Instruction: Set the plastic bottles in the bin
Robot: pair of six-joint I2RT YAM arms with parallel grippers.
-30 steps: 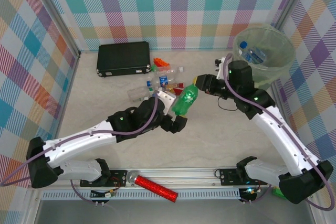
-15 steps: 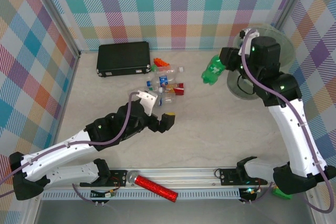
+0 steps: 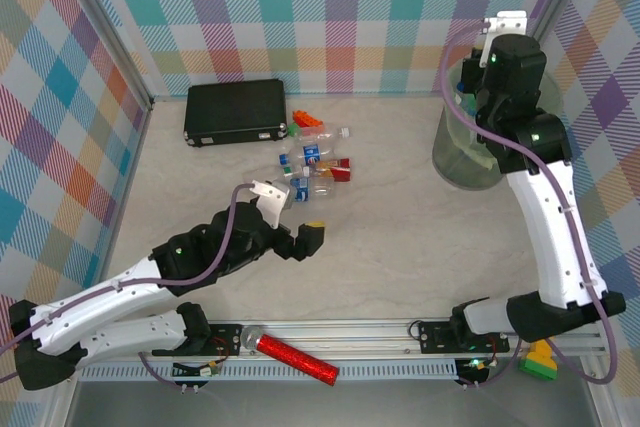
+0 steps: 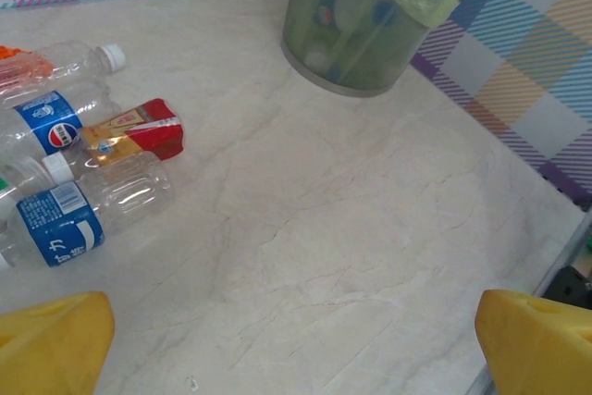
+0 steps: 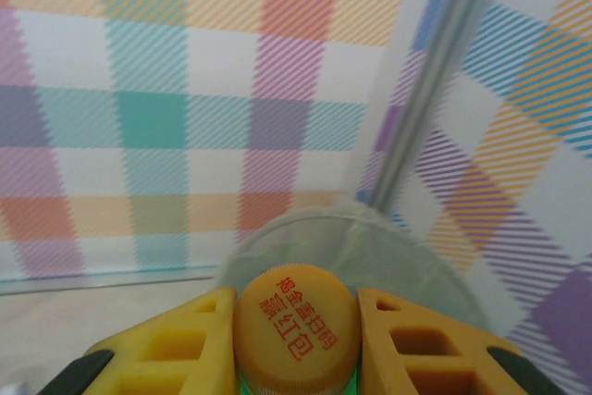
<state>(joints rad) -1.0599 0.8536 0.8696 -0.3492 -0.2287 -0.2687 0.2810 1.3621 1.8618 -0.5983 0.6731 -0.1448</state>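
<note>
1. table [image 3: 400, 237]; pale marbled surface; most of it bare; clutter confined to the far-middle.
2. bin [image 3: 462, 157]; stands at the far right corner, against the right edge; green liner bag folded over the rim; left wrist view [image 4: 370, 34] shows several bottle shapes through its wall, so part of the job is judged done.
3. black case [image 3: 236, 112]; flat, closed, toward the far left corner; not part of the task.
4. right gripper [image 5: 294, 344]; raised above the bin mouth; yellow fingers pinched narrow on the neck of one bottle; the overhead view puts the wrist directly over the rim.
5. left gripper [image 3: 301, 215]; raised well above the middle of the surface, near side of the loose bottles; jaws spread wide, nothing between them [image 4: 294, 349].
6. loose bottles [image 3: 315, 162]; lying on their sides just right of the case, touching or nearly so; about five by my count in the left wrist view: clear with blue labels, one with a red-brown label; all of these are left to do.
7. orange-capped bottle [image 5: 294, 316]; held cap-up over the bin; sliver of green below the cap; judged one release away from being binned.
8. red glitter cylinder [image 3: 297, 358]; on the rail at the near edge; ignore.
9. orange bricks [image 3: 308, 122]; at the far side of the bottle cluster; ignore.
</note>
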